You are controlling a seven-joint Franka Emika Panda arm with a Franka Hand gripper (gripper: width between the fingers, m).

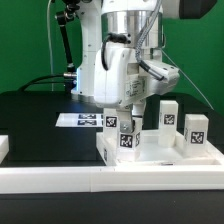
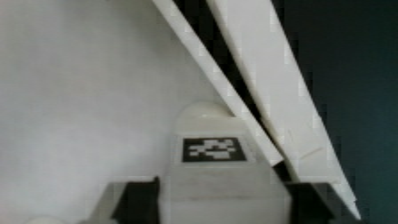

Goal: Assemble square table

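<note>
Leg (image 1: 128, 133) stands upright, long axis vertical, seemingly between fingers (image 1: 131, 108).

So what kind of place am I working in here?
Most likely a robotics lab bench: a black table backed by a green screen, a marker board fixed flat on it, and tagged white table legs.

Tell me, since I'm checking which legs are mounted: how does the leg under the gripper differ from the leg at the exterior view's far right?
The leg under the gripper stands at the slab's front, directly below the gripper; the far-right leg stands free, with nothing above it. The two look about equally broad. Both are white, upright, tagged blocks on the square slab.
</note>
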